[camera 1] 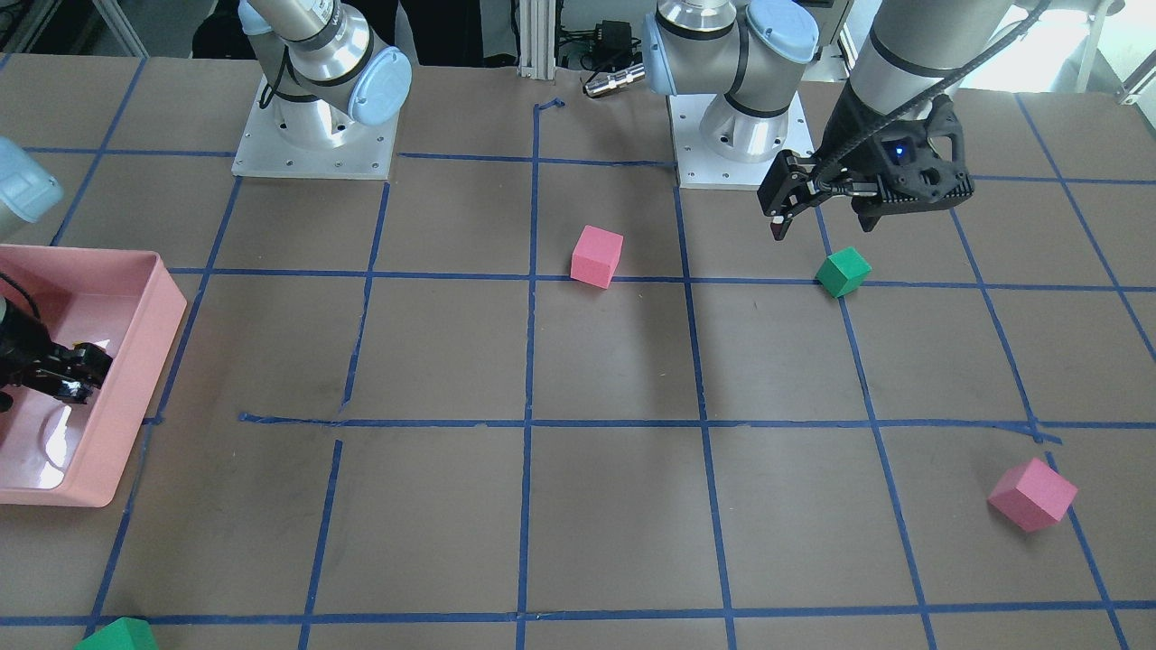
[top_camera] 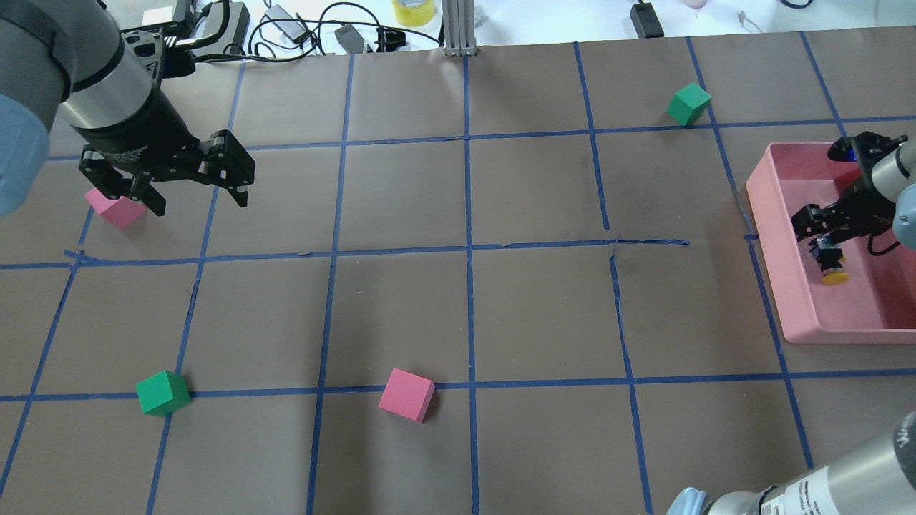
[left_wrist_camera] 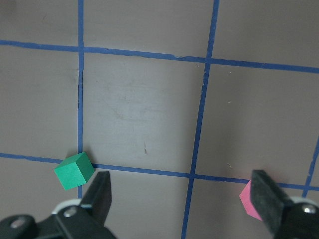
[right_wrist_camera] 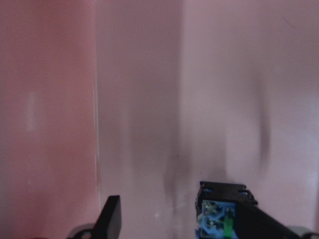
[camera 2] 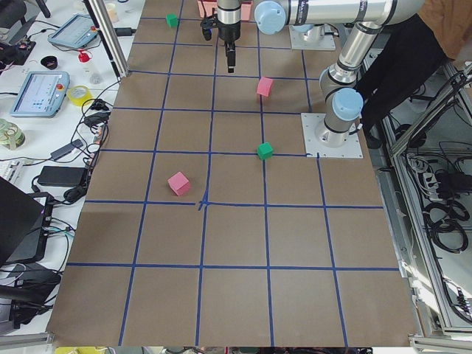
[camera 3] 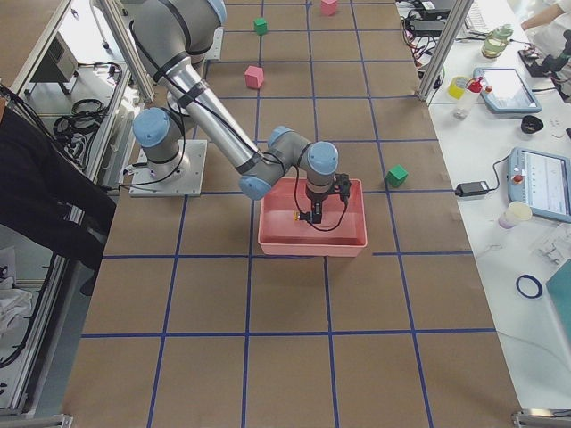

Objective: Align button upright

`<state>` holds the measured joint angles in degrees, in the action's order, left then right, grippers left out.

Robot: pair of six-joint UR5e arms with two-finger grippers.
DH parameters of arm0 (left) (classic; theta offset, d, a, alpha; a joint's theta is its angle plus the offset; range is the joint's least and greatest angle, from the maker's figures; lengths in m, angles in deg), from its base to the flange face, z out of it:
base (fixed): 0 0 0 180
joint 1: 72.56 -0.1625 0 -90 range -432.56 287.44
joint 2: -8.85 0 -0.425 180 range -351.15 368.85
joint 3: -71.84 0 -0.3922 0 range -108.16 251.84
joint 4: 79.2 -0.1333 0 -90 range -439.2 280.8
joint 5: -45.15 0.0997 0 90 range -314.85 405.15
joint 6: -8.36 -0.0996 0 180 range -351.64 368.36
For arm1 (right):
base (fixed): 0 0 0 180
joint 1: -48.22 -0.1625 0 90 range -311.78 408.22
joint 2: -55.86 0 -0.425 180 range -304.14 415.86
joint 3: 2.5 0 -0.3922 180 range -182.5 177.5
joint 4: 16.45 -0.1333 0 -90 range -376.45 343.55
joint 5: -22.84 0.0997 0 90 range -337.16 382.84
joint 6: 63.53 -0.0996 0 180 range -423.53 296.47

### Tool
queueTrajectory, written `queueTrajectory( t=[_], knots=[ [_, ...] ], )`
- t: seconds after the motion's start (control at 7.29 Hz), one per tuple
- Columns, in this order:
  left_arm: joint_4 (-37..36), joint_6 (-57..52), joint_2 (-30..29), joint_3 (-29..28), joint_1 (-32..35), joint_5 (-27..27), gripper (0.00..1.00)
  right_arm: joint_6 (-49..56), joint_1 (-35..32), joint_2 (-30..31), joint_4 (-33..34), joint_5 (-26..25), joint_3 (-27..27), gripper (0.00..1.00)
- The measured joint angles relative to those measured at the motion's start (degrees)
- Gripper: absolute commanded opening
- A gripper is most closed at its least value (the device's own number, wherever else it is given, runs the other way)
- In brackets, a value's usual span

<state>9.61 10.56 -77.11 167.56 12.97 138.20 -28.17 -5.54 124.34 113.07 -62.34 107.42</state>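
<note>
The button (top_camera: 832, 266) lies on its side on the floor of the pink tray (top_camera: 776, 286), its yellow cap pointing toward the robot's side. My right gripper (top_camera: 819, 239) is low inside the tray, right over the button. In the right wrist view the fingers stand wide apart; the button's terminal base (right_wrist_camera: 219, 219) rests against the right finger, well clear of the left finger (right_wrist_camera: 112, 219). My left gripper (top_camera: 197, 194) is open and empty, high above the table by a pink cube (top_camera: 114, 209). It also shows in the left wrist view (left_wrist_camera: 182, 199).
A pink cube (top_camera: 406, 395) and a green cube (top_camera: 163, 393) sit on the robot's side of the table. Another green cube (top_camera: 688, 104) sits at the far side near the tray. Blue tape lines grid the brown table.
</note>
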Motion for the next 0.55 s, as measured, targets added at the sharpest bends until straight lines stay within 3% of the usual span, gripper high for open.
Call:
queueTrajectory(
  t=[0.55],
  knots=[
    [-0.24, -0.6, 0.06, -0.07, 0.25, -0.53, 1.0, -0.34, -0.02, 0.07, 0.09, 0.47, -0.92, 1.0]
  ],
)
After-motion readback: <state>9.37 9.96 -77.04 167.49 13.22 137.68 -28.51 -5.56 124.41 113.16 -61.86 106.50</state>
